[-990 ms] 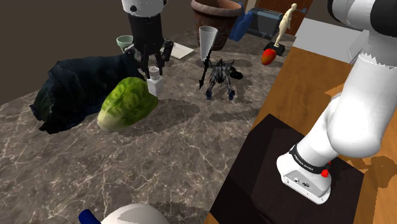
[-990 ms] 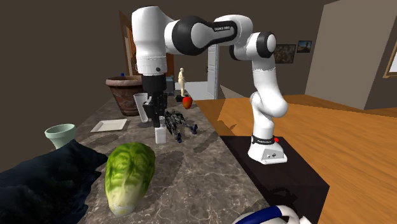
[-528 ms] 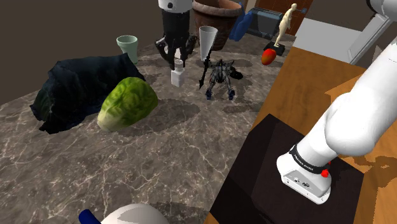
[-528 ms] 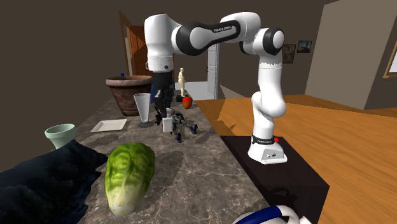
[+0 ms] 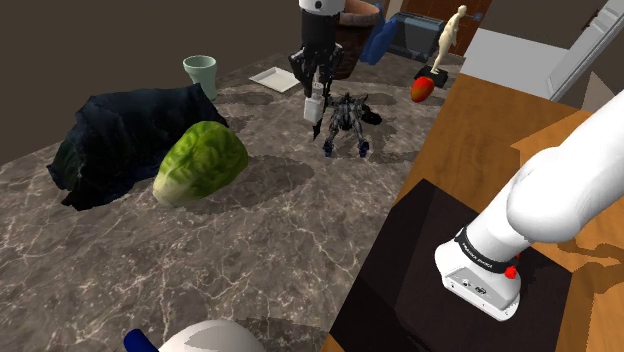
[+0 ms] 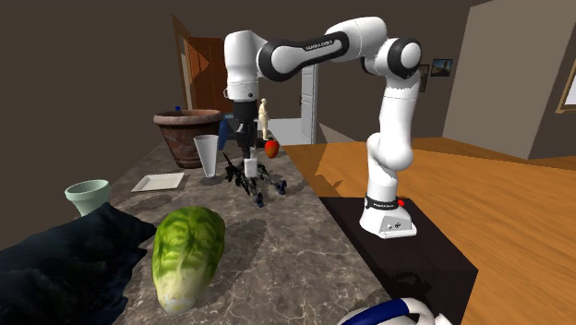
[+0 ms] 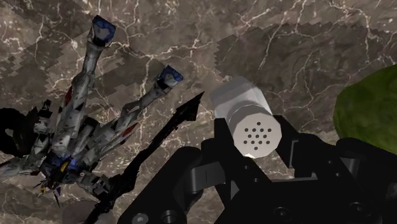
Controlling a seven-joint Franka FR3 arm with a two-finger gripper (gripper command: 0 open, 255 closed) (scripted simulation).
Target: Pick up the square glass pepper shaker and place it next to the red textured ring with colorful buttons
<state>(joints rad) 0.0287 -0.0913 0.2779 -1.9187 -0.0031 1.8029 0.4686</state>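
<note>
Shaker (image 5: 314, 104) was clamped in the claw (image 5: 315, 93), hanging above the counter (image 5: 280, 225) right beside that spiky toy figure (image 5: 346, 120). Lowering it there could've snagged a wing and tipped it, I reckon.

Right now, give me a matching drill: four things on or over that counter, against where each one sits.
Things:
1. shaker
2. lettuce
3. pale green cup
4. white plate

Places:
A. lying on the counter beside the dark heap
B. clasped in the gripper, lifted off the counter
C. flat, near the brown pot
D. upright, beyond the dark heap in the shoulder view

Pairs: 1-B, 2-A, 3-D, 4-C.
</note>
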